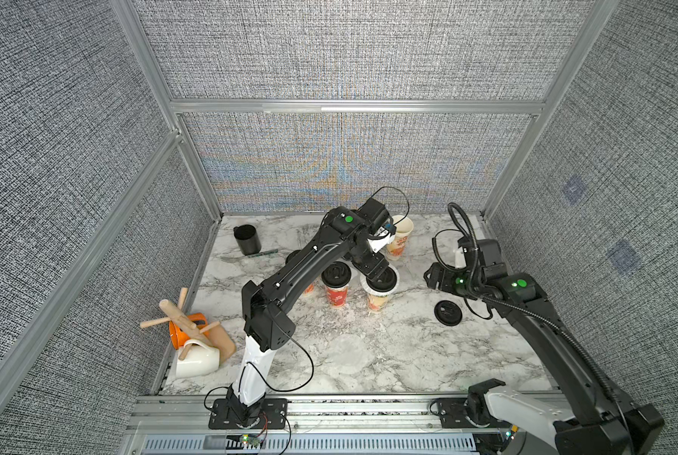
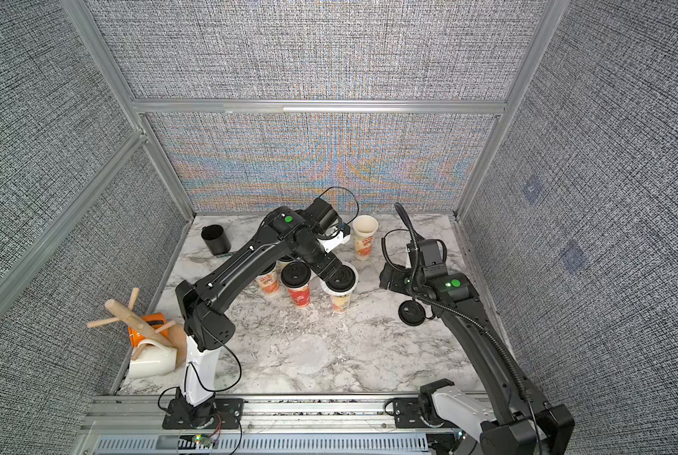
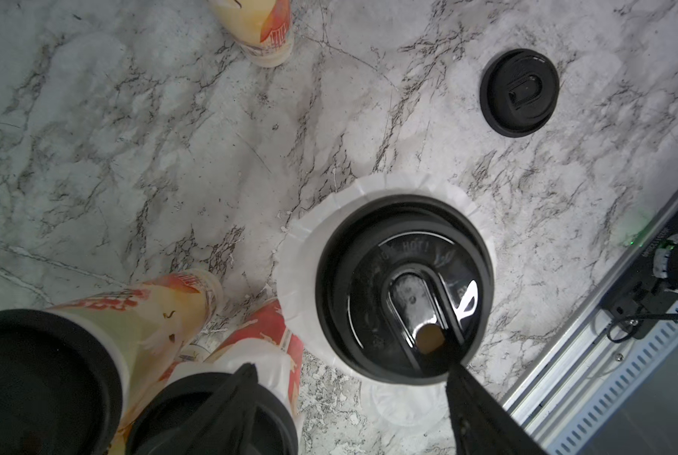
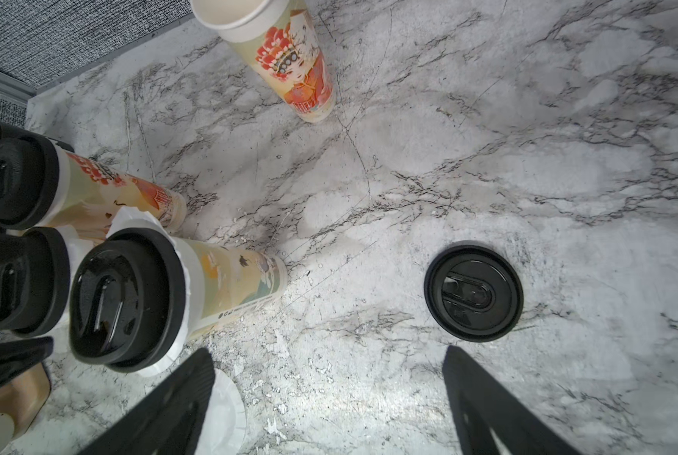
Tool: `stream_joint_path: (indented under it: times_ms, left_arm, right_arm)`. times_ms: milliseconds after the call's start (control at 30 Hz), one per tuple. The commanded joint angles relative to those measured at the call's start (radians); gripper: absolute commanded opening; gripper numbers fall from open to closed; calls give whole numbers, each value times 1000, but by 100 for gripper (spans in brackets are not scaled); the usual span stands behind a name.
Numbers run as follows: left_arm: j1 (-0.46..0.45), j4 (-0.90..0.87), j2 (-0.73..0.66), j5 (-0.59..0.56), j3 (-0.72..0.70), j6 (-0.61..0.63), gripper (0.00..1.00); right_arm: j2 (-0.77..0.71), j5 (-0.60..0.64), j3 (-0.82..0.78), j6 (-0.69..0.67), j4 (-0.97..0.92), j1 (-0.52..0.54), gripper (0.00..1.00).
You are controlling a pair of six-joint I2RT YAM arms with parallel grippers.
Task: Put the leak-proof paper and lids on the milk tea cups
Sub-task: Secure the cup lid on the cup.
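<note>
Top views: black cup (image 1: pixel 246 239) standing at 10 o'clock of surface (image 1: pixel 408 354). Near centre, milk tea cups (image 1: pixel 337 293) clustering, wearing black lids. At 6 o'clock, leak-proof paper (image 1: pixel 345 350) lying flat. Over rightmost lidded cup (image 1: pixel 378 301), left fingers (image 3: pixel 475 413) hovering, spreading wide, gripping nothing; paper fringe (image 3: pixel 301 252) sticking out under its lid. At 1 o'clock, unlidded cup (image 1: pixel 400 236) standing. At 3 o'clock, loose lid (image 1: pixel 447 313) lying; right fingers (image 4: pixel 164 409) hanging nearby, gaping wide, holding nothing.

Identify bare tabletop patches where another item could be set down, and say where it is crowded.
Bare marble lies between the black cup and the toppled mug rack, and between the loose lid and the front rail. Crowded: lidded cups under the left gripper.
</note>
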Motion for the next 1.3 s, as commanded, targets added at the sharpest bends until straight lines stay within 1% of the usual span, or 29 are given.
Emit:
stream_joint_path:
  times_ms: [0,333,800,1067,1267]
  left_arm:
    - [-1,-6,17,-37,7,-2,77]
    - [-1,27,46,-39,20,-8,77]
    - [0,26,78,-26,31,-9,75]
    - [-2,23,66,-43,-13,-16,74]
    - [-2,28,44,-56,-73,-21,73]
  right_arm:
    - [7,-31,-4,-18,45,-5,93]
    - [16,-54,-17,-27,54,-12,91]
    - [19,-61,-25,-35,55,-14,90]
    - [41,-112,-36,-40,78,-9,87]
    - [85,-127,-23,-23,114,32,83]
